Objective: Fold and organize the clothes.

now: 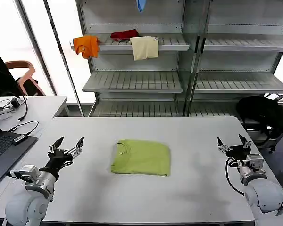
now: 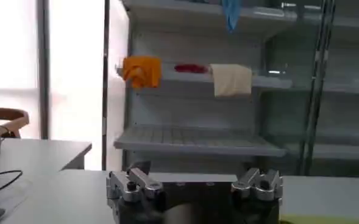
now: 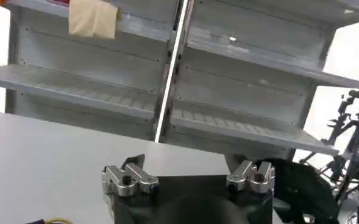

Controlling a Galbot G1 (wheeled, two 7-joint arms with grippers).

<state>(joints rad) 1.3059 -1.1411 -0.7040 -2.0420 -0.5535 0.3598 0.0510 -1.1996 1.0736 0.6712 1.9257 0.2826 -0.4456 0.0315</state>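
The lime-green T-shirt (image 1: 141, 157), the clothes of the task, lies folded into a neat rectangle at the middle of the white table (image 1: 146, 197), collar toward its left end. My left gripper (image 1: 70, 142) hovers open over the table well to the shirt's left, holding nothing. On the far right side my right gripper (image 1: 232, 141) also stands open and empty, apart from the shirt. In the left wrist view the left gripper (image 2: 194, 173) has its fingers spread wide; a sliver of the shirt (image 2: 325, 220) shows at the edge. The right gripper (image 3: 188, 167) is spread too.
Grey metal shelving (image 1: 179, 80) stands behind the table, with orange (image 1: 86, 45), red (image 1: 124, 34) and cream (image 1: 145, 47) cloths on its upper shelf. A side desk with a laptop (image 1: 2, 150) and cables is at the left. A black bag (image 1: 262, 113) sits at the right.
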